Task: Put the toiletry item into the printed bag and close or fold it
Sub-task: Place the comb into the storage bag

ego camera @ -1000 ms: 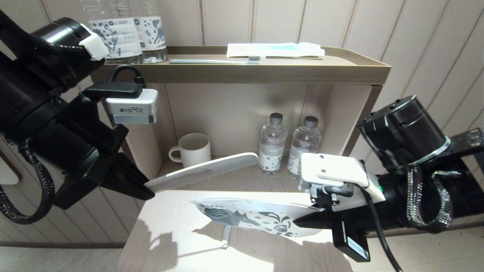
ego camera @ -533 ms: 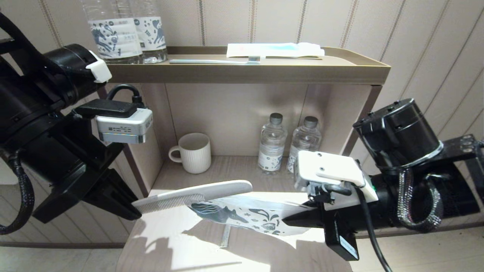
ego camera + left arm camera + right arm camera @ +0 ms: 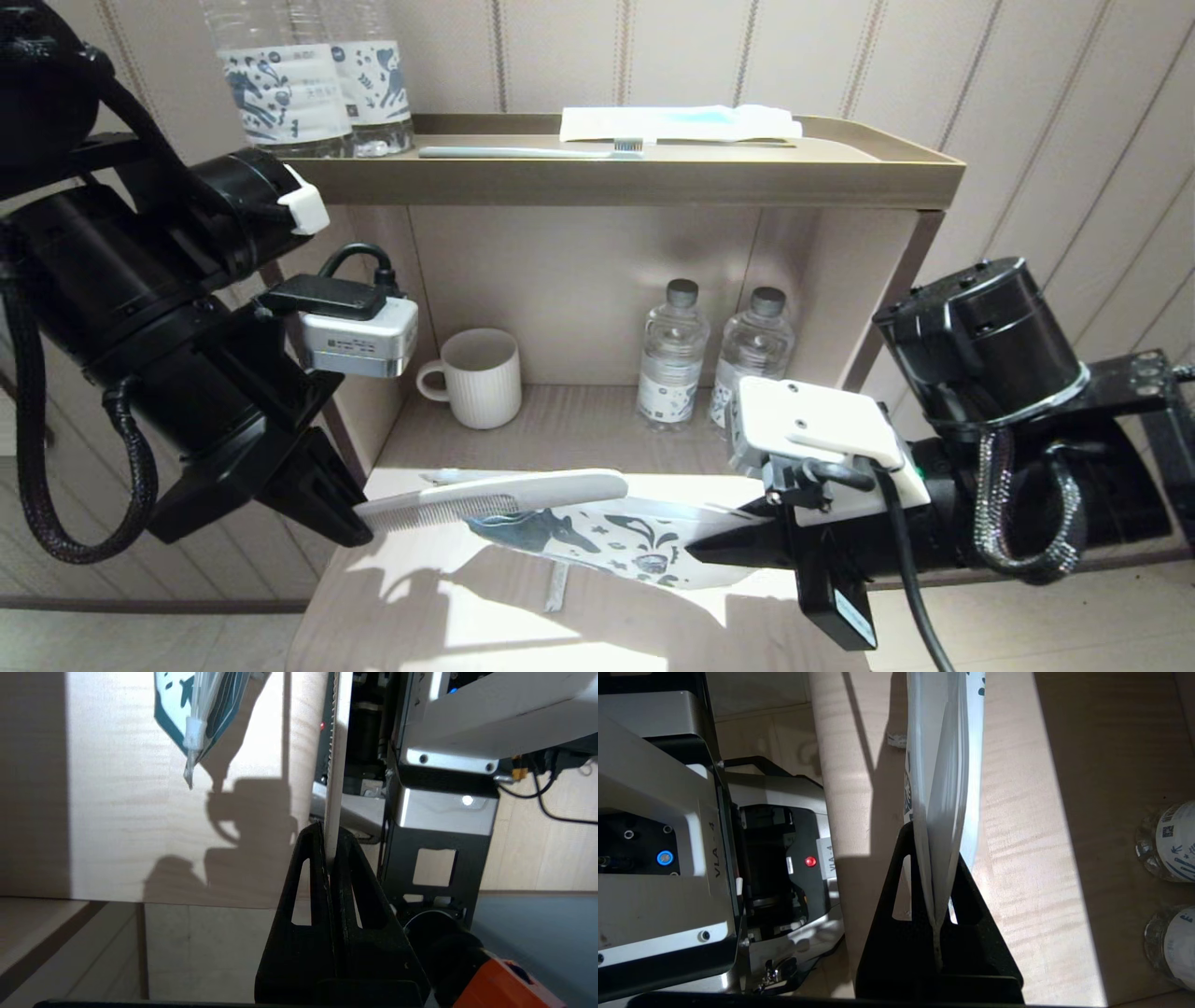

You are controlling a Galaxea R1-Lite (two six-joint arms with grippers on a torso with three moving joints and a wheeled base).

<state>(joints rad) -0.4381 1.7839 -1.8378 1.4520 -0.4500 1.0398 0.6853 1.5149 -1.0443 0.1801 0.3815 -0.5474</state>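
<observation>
We are at the insertion step; our left gripper (image 3: 359, 530), jaws clamped on a white comb (image 3: 495, 495), holds it level at the mouth end of the printed bag (image 3: 616, 543); our right gripper (image 3: 724, 551) pinches the bag's far end above the table (image 3: 392, 616); next, we judge, the comb must slide inside.

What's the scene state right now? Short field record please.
left gripper: jaws shut on the comb, held level, its far end at the bag's open end
right gripper: jaws shut on the printed bag, holding it off the table
comb in bag: not clearly inside yet
lower shelf: mug, two small bottles
top shelf: toothbrush, packet, two big bottles
</observation>
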